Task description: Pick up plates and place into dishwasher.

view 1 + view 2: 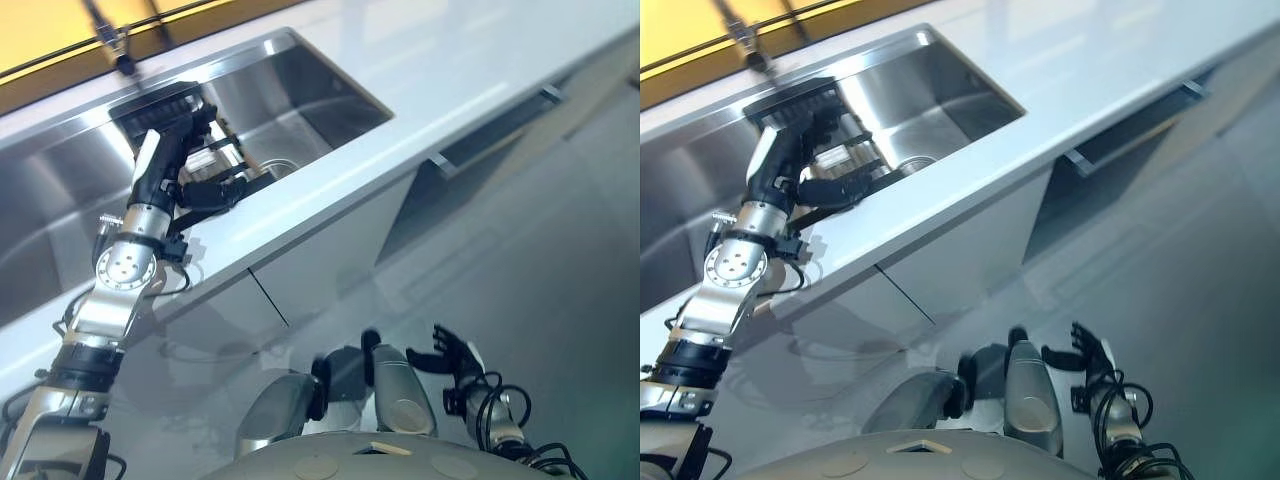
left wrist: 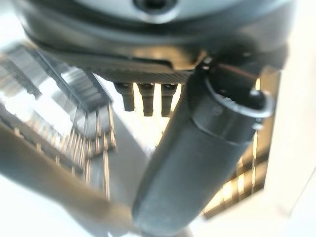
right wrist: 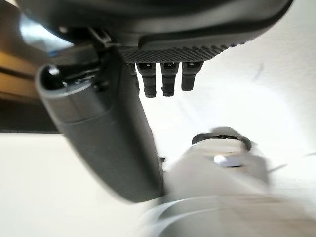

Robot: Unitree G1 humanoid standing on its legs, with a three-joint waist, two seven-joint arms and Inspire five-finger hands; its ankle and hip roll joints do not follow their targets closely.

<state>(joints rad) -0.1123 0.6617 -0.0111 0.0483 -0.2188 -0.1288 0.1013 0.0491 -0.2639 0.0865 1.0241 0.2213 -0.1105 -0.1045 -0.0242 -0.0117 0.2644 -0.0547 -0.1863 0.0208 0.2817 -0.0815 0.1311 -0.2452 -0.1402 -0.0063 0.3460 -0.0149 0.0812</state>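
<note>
My left hand (image 1: 165, 160) reaches over the front rim of a stainless steel sink (image 1: 320, 85) and is held level above the black rack across it, close to the round drain (image 1: 280, 167). In the left wrist view its fingers (image 2: 147, 98) look straight and its thumb (image 2: 197, 158) sticks out, with nothing between them. My right hand (image 1: 455, 355) hangs low at the lower right above the floor, open with its fingers spread and empty. Its wrist view shows the thumb (image 3: 98, 133) and fingers (image 3: 168, 79) over pale floor.
A white counter (image 1: 450, 60) runs around the sink. Below it, at the right, a dark panel with a long handle (image 1: 550, 95) is shut. A dark tap (image 1: 120, 50) stands behind the sink. White cabinet fronts (image 1: 320, 250) face a glossy floor.
</note>
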